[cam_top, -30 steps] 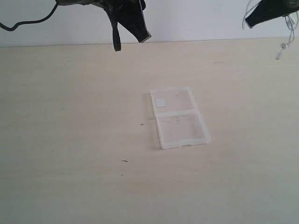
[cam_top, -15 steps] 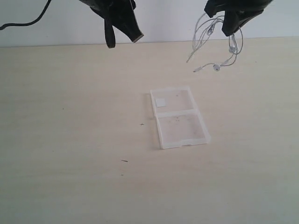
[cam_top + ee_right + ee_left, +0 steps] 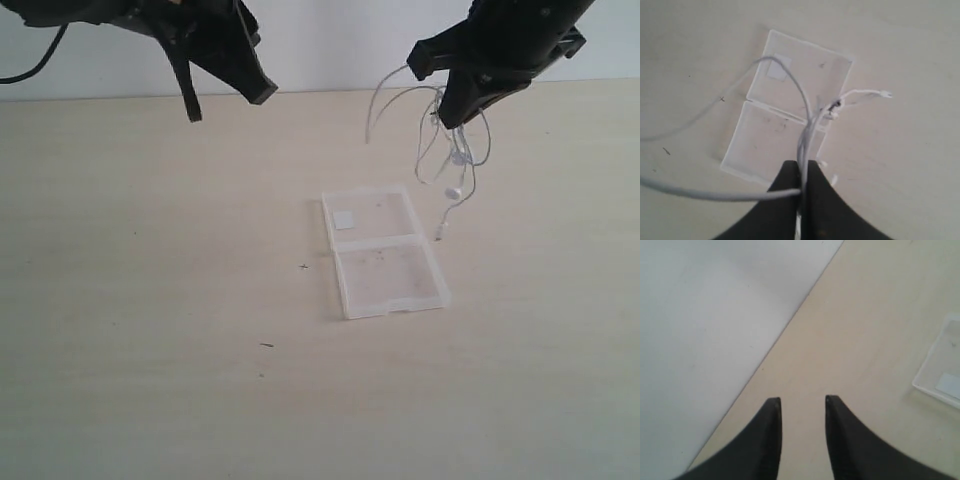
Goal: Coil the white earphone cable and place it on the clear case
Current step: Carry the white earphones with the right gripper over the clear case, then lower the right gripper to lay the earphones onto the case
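A pale wooden counter [image 3: 150,300], seen from above. The right fingers [image 3: 465,100] are pressed together, pinching a loose bundle of white earphone cable [image 3: 455,165]. Its loops dangle over the far right edge of the open clear case [image 3: 390,275], which lies mid-counter. Gripping the gathered strands likely keeps the loops together for lowering. The left fingers [image 3: 250,80] hang spread and empty at the far left, apparently kept clear.

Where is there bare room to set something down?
Bare table lies left of the clear case, below the open left gripper, and along the near edge. Crowded: its right side, where the white earphone cable hangs from the right gripper.
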`<state>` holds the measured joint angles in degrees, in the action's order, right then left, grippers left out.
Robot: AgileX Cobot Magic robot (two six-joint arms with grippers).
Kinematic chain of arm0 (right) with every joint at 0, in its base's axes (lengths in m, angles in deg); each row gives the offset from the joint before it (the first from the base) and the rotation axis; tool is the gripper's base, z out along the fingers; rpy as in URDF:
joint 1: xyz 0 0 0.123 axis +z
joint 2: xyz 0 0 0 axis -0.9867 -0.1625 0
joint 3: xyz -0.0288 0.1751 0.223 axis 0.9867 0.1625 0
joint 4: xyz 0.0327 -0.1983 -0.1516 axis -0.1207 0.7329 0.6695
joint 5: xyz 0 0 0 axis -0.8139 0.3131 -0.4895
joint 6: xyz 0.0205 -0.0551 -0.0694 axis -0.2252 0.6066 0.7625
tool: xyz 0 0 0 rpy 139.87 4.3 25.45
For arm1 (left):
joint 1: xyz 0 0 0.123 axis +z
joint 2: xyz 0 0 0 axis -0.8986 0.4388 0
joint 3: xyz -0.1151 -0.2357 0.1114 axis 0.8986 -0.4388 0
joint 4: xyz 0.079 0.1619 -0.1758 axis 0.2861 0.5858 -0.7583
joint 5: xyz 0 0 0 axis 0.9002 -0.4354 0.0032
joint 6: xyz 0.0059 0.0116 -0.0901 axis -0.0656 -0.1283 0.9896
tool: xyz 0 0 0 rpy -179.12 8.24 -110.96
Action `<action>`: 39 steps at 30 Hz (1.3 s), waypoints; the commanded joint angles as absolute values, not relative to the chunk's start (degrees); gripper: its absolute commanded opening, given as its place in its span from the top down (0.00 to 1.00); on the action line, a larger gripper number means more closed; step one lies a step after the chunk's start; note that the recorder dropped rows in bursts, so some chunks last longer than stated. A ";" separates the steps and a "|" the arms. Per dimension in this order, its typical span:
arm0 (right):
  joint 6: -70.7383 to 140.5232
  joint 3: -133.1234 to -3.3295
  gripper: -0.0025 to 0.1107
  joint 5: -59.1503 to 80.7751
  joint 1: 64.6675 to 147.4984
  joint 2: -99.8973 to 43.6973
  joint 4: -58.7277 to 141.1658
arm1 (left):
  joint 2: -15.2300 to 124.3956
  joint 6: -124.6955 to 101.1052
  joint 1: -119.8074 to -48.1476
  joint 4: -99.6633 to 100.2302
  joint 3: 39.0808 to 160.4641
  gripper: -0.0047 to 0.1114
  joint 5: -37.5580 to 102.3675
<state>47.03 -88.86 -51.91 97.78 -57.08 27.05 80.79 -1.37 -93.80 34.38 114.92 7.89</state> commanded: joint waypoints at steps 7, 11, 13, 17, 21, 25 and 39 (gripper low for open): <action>44.11 -84.93 0.98 -44.56 102.67 -55.27 25.60 | 75.14 0.61 -93.62 31.52 111.62 0.70 11.18; 43.50 -84.77 0.98 -42.96 102.67 -56.08 24.86 | 75.14 0.61 -93.62 30.86 111.62 0.70 11.18; 43.50 -82.73 0.98 -40.57 102.67 -57.75 24.41 | 75.14 0.61 -93.62 30.71 111.62 0.70 11.18; 44.03 -82.08 0.98 -39.23 102.67 -59.51 24.41 | 75.14 0.61 -93.62 30.42 111.62 0.70 11.18; 44.08 -85.08 0.98 -42.78 102.67 -58.17 24.17 | 75.14 0.50 -93.62 30.10 111.62 0.70 11.18; 44.67 -86.40 0.98 -44.05 102.67 -57.79 20.70 | 75.14 0.50 -93.62 29.98 111.62 0.70 11.18; 45.47 -79.45 0.98 -34.12 104.67 -60.31 23.00 | 74.57 7.73 -93.11 29.41 104.80 0.70 23.33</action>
<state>45.09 -80.92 -37.26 104.60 -60.46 22.93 75.65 6.22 -93.26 29.81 107.31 17.94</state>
